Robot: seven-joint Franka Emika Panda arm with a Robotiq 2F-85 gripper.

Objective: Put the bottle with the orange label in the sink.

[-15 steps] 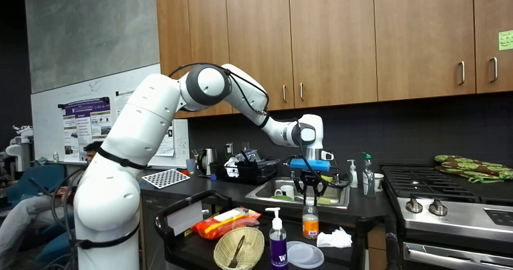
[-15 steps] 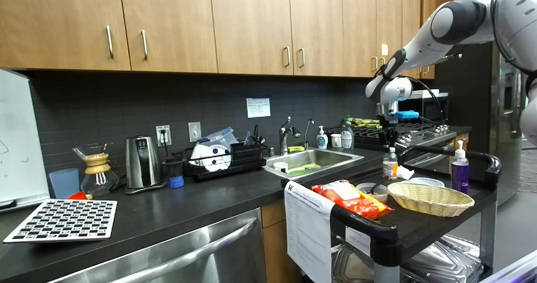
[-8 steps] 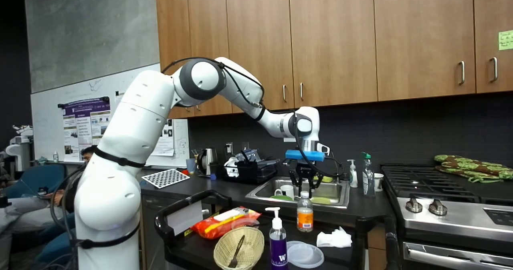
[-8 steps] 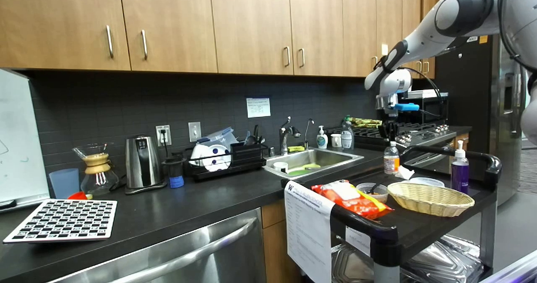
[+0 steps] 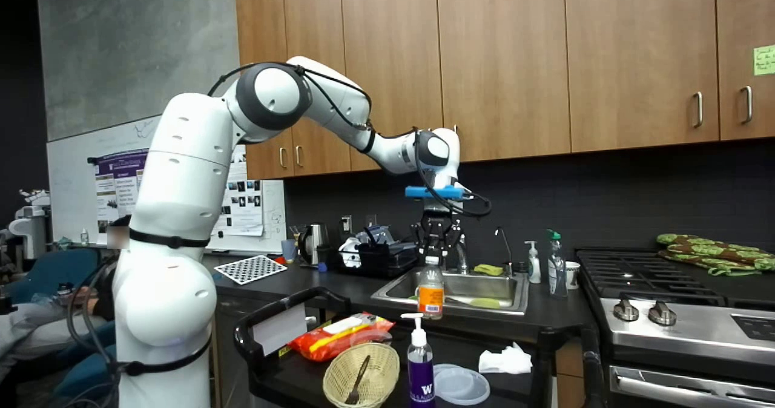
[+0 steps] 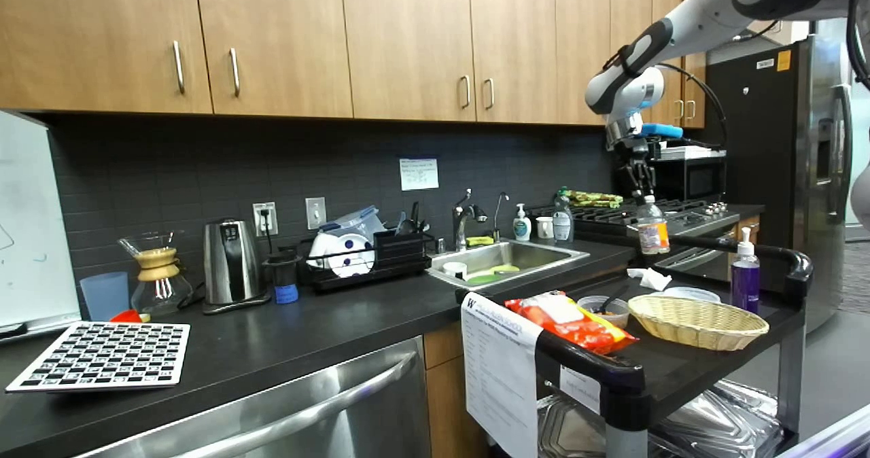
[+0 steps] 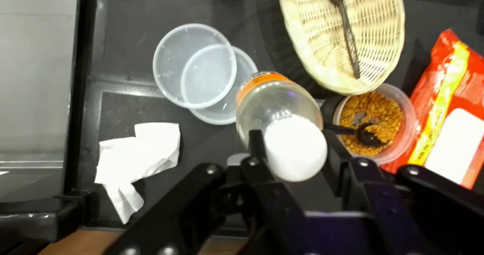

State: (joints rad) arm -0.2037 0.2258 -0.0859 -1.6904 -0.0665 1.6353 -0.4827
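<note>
The clear plastic bottle with the orange label (image 5: 431,293) is off the black-topped cart (image 7: 124,54). A second ago it stood upright at that surface; I now find it suspended above, leaning slightly, capped end uppermost. My black two-fingered gripper (image 7: 295,143) is clamped about the bottle's top end; the lower contact is hidden. I judge the pick complete and the transfer begun.

Beneath, the crumpled white cloth or paper (image 7: 145,160) and round translucent plastic lids (image 7: 194,66) lie where they lay.

The rectangular steel sink (image 6: 540,257) is well apart from the bottle; its overlap in an exterior view is line of sight only. Within it I note a white mug (image 6: 455,268) and a green object (image 6: 482,279), not identified.

Outstanding: carry across, lower clear of the mug, release. Concern: held only at the top, the bottle may swing.
</note>
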